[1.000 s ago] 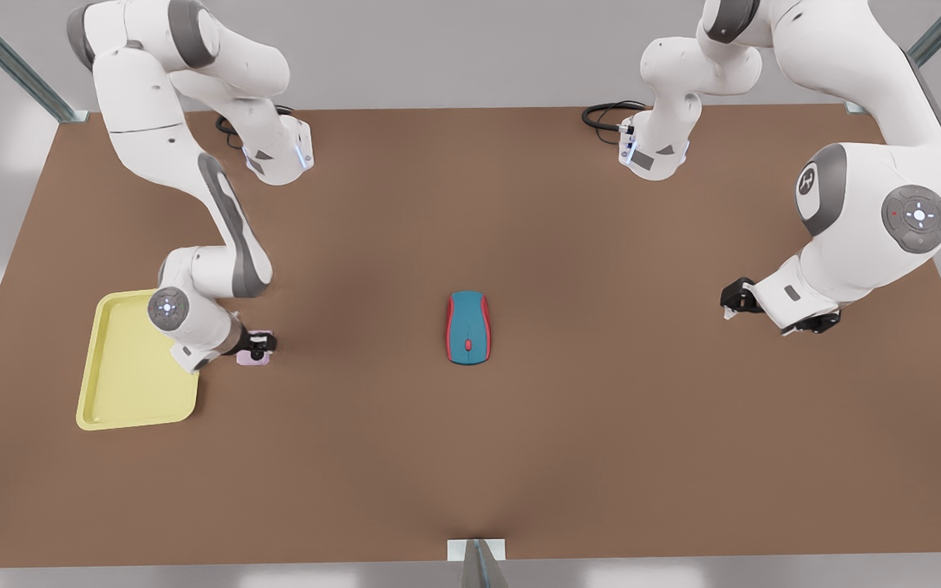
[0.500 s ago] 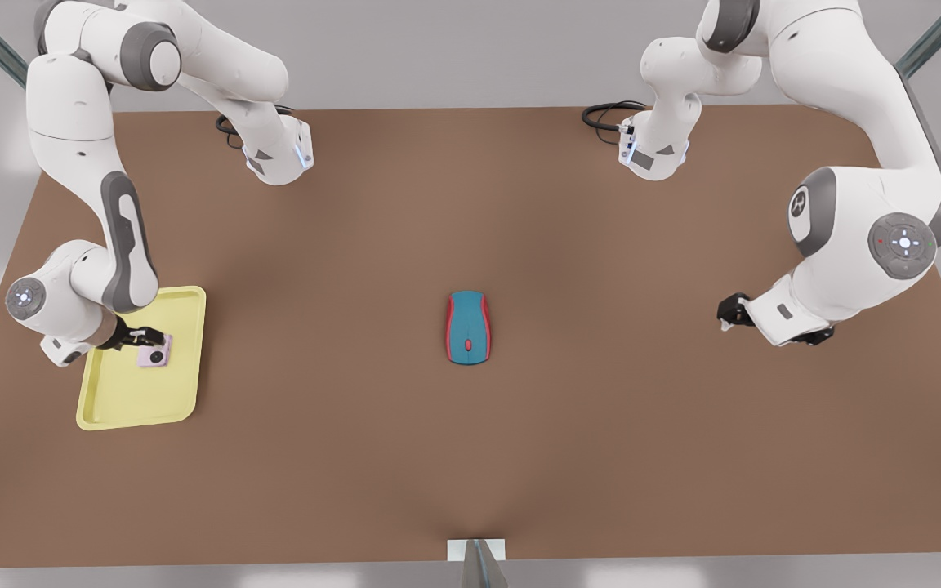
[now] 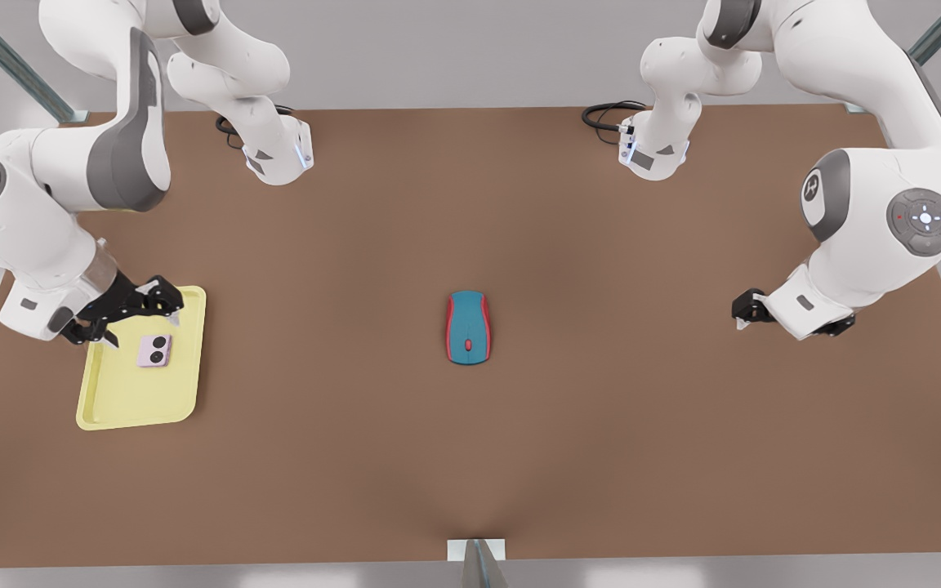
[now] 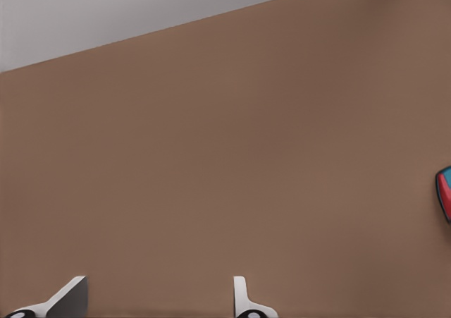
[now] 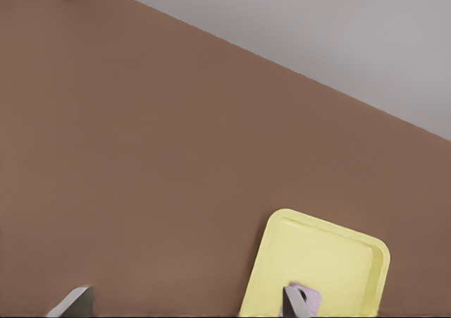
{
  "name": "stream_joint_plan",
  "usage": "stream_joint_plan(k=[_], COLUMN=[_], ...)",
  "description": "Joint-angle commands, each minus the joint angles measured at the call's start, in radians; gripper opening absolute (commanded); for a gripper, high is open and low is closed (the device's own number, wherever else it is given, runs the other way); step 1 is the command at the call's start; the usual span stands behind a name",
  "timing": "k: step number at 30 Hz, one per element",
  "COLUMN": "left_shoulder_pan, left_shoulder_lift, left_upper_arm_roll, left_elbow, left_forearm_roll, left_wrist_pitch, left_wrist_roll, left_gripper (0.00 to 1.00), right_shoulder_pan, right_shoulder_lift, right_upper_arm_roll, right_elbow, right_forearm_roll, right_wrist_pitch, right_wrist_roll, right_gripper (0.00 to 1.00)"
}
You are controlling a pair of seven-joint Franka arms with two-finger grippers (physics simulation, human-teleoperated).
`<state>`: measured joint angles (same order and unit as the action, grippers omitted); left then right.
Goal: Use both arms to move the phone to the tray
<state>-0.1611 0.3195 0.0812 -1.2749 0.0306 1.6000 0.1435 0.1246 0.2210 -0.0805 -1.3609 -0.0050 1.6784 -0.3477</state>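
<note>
The right tool (image 3: 123,306) is seen at the front view's left, above the far edge of the pale yellow rectangular plastic tray (image 3: 136,420). Its fingers (image 5: 292,300) are spread wide and nothing is held between them. The small pale pink-lilac squarish phone (image 3: 154,351) is found lying flat inside the tray, in its far half, lenses up, just beside the tool and apart from it. The left tool (image 3: 744,314) is held high over the brown worktop (image 3: 470,457) at the front view's right, waiting. Its fingers (image 4: 243,297) are likewise parted, with nothing gripped. The teal-and-red computer mouse (image 3: 468,327) is placed at the worktop's middle, well apart from both tools.
</note>
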Motion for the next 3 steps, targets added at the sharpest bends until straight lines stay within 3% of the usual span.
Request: stream_joint_plan(k=[1,3], left_shoulder_pan=[0.0,0.0], left_shoulder_lift=[0.0,-0.002], left_upper_arm_roll=[0.0,0.0], left_elbow=[0.0,0.002], left_forearm_roll=[0.003,0.003], left_wrist_pitch=[-0.003,-0.003], left_wrist_roll=[-0.114,-0.114], left_gripper=[1.0,1.0], right_shoulder_pan=[0.0,0.0], right_shoulder_lift=[-0.002,-0.003], right_upper_arm_roll=[-0.001,-0.001], right_elbow=[0.003,0.0], right_forearm_roll=[0.002,0.002], right_wrist_pitch=[-0.158,-0.18], right_wrist_roll=[0.257,0.257], right_gripper=[1.0,1.0])
